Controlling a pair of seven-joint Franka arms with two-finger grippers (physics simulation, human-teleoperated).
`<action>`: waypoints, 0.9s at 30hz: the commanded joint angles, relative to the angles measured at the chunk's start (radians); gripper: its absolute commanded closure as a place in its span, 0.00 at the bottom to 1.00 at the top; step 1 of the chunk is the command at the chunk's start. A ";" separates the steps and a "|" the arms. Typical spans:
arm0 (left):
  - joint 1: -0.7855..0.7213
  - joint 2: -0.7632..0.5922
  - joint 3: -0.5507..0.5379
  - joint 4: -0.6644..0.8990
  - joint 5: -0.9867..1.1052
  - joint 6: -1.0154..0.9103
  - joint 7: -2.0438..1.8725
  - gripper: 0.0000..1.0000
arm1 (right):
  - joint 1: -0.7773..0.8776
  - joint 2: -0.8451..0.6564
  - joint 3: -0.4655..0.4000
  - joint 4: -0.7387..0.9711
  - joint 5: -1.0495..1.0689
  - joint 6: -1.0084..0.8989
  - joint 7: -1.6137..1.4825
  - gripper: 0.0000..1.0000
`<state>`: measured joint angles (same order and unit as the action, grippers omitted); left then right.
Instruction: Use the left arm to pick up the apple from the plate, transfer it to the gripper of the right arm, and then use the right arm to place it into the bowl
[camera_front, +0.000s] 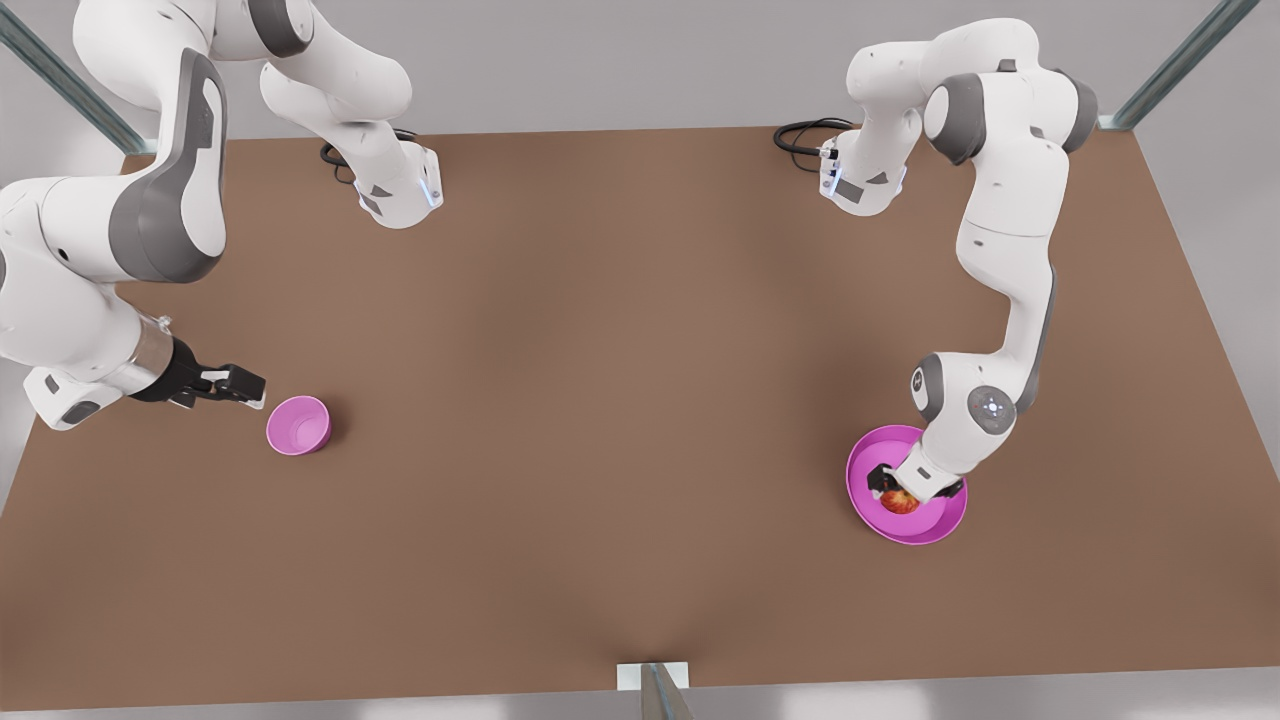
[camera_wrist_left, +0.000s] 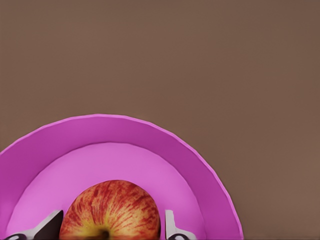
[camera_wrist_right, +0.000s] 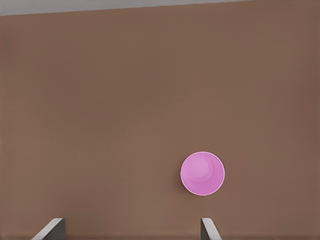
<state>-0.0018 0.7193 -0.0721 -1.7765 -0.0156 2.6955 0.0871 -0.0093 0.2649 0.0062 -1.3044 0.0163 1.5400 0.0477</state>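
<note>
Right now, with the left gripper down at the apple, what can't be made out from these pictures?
- Front view: the left gripper and its wrist cover part of the apple and the plate.
- Left wrist view: the frame edge cuts off the apple's lower half, so finger contact is unclear.

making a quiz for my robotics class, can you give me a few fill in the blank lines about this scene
1. The apple lies on the ____.
2. The left gripper has one of its fingers on either side of the ____.
3. The right gripper waits beside the ____.
4. The inside of the bowl is ____.

Missing words: plate; apple; bowl; empty
</note>
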 joint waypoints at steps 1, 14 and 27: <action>0.000 0.000 0.000 -0.001 0.000 0.012 0.020 0.03 | 0.000 -0.001 0.000 0.000 0.001 0.000 -0.005 0.00; -0.003 -0.008 0.000 -0.015 0.002 0.010 0.022 0.23 | -0.001 -0.001 0.000 0.000 0.001 0.000 -0.009 0.00; 0.387 0.028 -0.767 0.150 -0.374 -0.187 0.503 0.24 | -0.001 0.001 0.000 0.000 0.002 0.000 -0.012 0.00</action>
<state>0.3734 0.7171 -0.7969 -1.6667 -0.2438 2.6169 0.1722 -0.0117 0.2665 0.0061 -1.3044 0.0175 1.5405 0.0400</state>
